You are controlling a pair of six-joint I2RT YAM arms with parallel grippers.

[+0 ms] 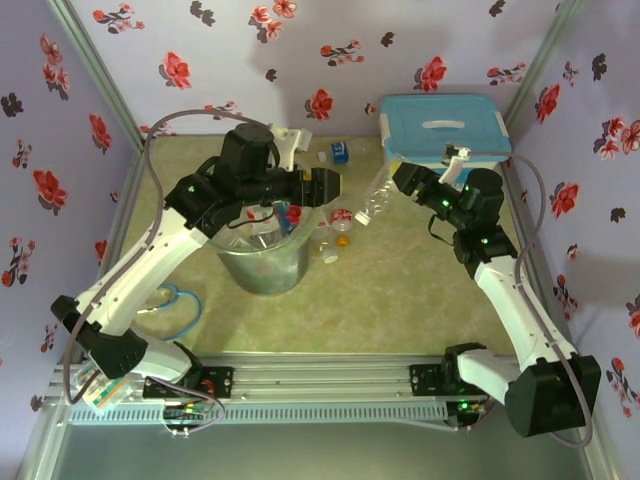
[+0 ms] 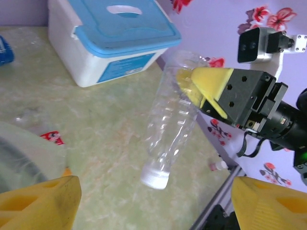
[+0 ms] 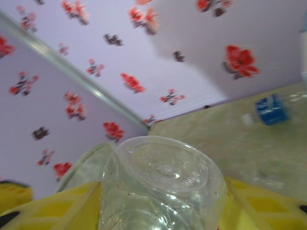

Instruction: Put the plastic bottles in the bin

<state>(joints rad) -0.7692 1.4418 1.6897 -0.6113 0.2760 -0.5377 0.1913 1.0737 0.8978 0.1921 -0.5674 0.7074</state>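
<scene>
- The plastic bottle (clear, ribbed) hangs in the air between bin and box. Its long axis is steeply tilted, with the white cap lowest and slanting towards the bin, and the base uppermost.
- The right gripper pinches its base end between yellow fingers.
- The left gripper hovers at the bin's far rim, jaws wide and holding nothing.
- One grey bin; a red-labelled bottle seems to lie inside.
- On the table there are perhaps four loose bottles, too small to count surely, among them a blue-labelled bottle.
- One white box with a blue lid.
</scene>
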